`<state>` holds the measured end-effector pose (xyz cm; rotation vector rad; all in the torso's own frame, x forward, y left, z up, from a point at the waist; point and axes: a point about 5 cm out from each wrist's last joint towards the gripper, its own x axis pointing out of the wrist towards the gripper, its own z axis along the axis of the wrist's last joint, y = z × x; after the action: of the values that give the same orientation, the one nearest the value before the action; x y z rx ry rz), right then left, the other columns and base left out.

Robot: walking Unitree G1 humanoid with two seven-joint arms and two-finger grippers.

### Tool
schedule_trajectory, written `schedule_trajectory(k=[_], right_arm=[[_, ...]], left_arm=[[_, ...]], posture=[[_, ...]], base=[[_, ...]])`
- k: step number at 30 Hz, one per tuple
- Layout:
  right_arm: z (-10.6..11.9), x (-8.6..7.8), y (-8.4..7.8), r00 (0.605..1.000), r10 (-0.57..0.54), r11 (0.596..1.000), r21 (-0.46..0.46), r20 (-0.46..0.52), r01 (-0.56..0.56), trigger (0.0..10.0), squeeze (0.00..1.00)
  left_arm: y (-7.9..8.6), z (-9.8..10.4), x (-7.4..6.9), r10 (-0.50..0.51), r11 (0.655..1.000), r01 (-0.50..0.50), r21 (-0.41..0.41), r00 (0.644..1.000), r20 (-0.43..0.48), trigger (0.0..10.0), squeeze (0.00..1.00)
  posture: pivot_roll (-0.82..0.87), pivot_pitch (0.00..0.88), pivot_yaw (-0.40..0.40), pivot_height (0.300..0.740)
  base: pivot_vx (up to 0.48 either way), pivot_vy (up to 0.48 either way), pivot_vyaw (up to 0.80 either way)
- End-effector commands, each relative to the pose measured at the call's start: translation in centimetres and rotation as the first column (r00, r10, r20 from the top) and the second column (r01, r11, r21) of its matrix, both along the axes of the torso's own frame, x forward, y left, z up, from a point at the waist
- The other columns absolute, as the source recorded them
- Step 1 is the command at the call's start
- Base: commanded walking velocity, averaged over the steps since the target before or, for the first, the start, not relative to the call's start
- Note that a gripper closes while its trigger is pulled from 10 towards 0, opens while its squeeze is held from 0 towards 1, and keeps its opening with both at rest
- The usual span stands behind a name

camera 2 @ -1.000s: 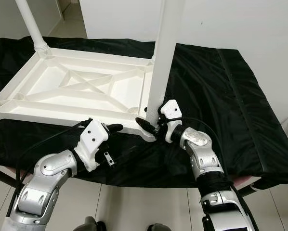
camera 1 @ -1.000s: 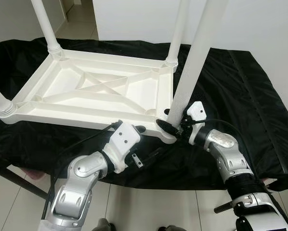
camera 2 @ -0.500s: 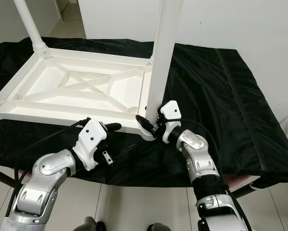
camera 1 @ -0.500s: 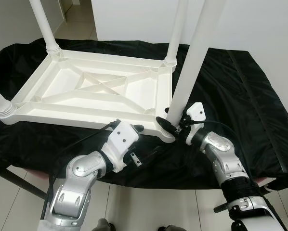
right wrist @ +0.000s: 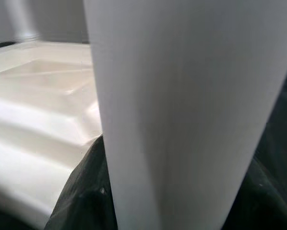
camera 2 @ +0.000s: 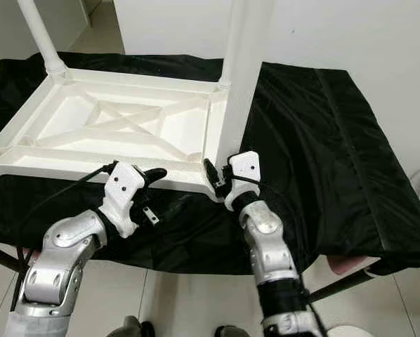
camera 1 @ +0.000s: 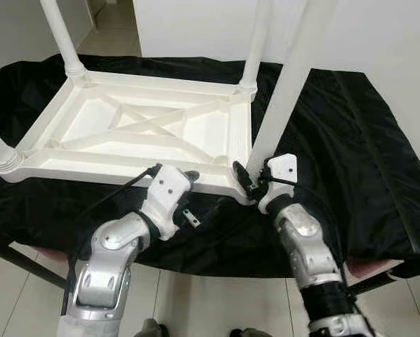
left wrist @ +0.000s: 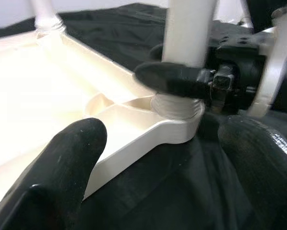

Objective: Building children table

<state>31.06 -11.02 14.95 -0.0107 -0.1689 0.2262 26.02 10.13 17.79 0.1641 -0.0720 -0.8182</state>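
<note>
Four legs are standing up from the upturned white tabletop [camera 1: 147, 133], which is lying underside-up on a black cloth [camera 1: 350, 140] over the desk. Item in hand: the near-right leg [camera 1: 284, 91], seated in its corner socket [left wrist: 179, 108] at the near right of the top.

Right tool [camera 1: 251, 181]: I am seeing it wrapping the base of that leg just above the socket, one black finger [left wrist: 170, 79] lying across the front of the post; I am taking it as pinching the leg. In the right wrist view the leg is standing very close to the lens.

Left tool [camera 1: 189, 179]: it is sitting at the near edge of the tabletop, just left of the socket, its fingers [left wrist: 62, 163] spread wide and holding nothing, one above the rim and one over the cloth.

Step, as I am judging it: fixing the last leg into its socket. Next move, I am reckoning, calls for steadying the rim with the left tool while pressing or twisting the leg fully home, keeping it upright.
</note>
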Motion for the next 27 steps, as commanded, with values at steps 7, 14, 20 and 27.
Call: schedule_trajectory(k=[7,14,20,27], right_arm=[[-1.1,0.1,0.6,0.981,-0.177,0.984,0.013,-0.083,0.178,10.0,0.0],[-0.5,0.0,0.8,0.98,-0.185,0.982,0.014,-0.073,0.186,10.0,0.0],[-0.8,-0.1,1.3,0.982,-0.167,0.985,0.018,-0.089,0.169,10.0,0.0],[-0.6,-0.2,1.7,0.987,-0.139,0.989,0.032,-0.083,0.142,10.0,0.03]], left_arm=[[2.1,-0.1,2.0,0.402,0.914,-0.402,-0.05,0.916,-0.008,10.0,0.0],[1.8,0.1,1.9,0.426,0.899,-0.426,-0.102,0.904,-0.028,10.0,0.0],[1.3,0.1,1.8,0.42,0.901,-0.421,-0.11,0.907,-0.028,10.0,0.0],[0.8,0.3,2.2,0.451,0.882,-0.451,-0.136,0.892,-0.027,10.0,0.0]], posture=[[-0.09,0.142,0.01,0.74],[-0.09,0.126,-0.001,0.74],[-0.09,0.118,-0.005,0.74],[-0.09,0.115,-0.003,0.74]], base=[[0.0,0.0,0.0],[0.0,0.0,0.0],[0.0,0.0,0.0],[0.0,0.0,0.0]])
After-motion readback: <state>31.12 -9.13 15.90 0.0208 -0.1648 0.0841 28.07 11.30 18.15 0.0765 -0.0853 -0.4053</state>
